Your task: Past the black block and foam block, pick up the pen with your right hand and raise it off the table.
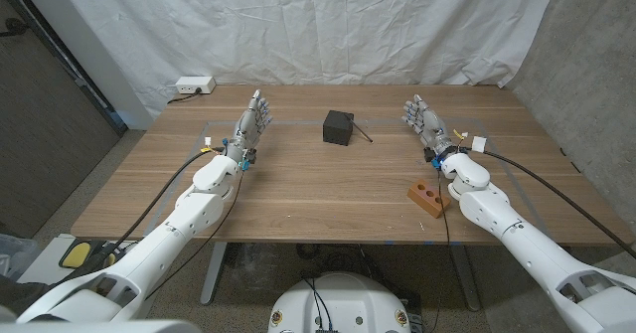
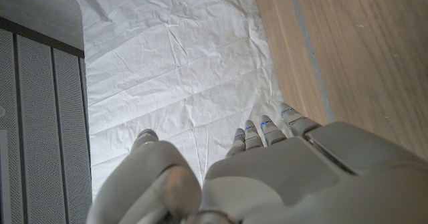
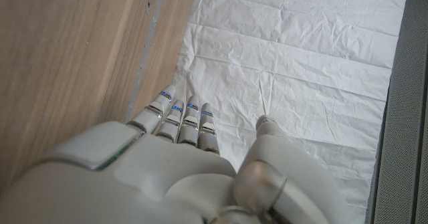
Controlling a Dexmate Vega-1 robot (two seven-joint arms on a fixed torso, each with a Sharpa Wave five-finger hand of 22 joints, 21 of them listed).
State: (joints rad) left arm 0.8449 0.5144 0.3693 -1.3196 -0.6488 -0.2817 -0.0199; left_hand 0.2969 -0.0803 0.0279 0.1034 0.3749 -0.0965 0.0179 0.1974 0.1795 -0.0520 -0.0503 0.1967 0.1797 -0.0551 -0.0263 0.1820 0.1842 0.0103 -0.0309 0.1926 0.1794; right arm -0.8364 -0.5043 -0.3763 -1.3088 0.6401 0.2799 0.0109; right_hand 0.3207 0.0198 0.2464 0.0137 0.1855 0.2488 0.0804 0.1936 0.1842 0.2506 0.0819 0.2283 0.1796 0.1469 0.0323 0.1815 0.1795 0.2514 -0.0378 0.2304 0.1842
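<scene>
A black block (image 1: 338, 128) stands near the middle of the wooden table (image 1: 298, 189), toward the back. A thin dark pen (image 1: 364, 133) lies just to its right, angled on the wood. An orange-brown foam block (image 1: 428, 197) with holes lies at the front right, close to my right forearm. My right hand (image 1: 424, 122) hovers edge-down over the table to the right of the pen, fingers straight and apart, holding nothing; the same hand (image 3: 180, 164) shows from behind in its wrist view. My left hand (image 1: 252, 122) hovers likewise at the left, empty, and also appears as a hand (image 2: 267, 177) beside the wood.
A white power strip (image 1: 194, 85) sits at the table's back left corner. A white cloth backdrop (image 1: 298, 25) hangs behind the table. Small white tags (image 1: 475, 142) lie by my right wrist. Tape marks (image 1: 209, 139) show on the wood near the left hand.
</scene>
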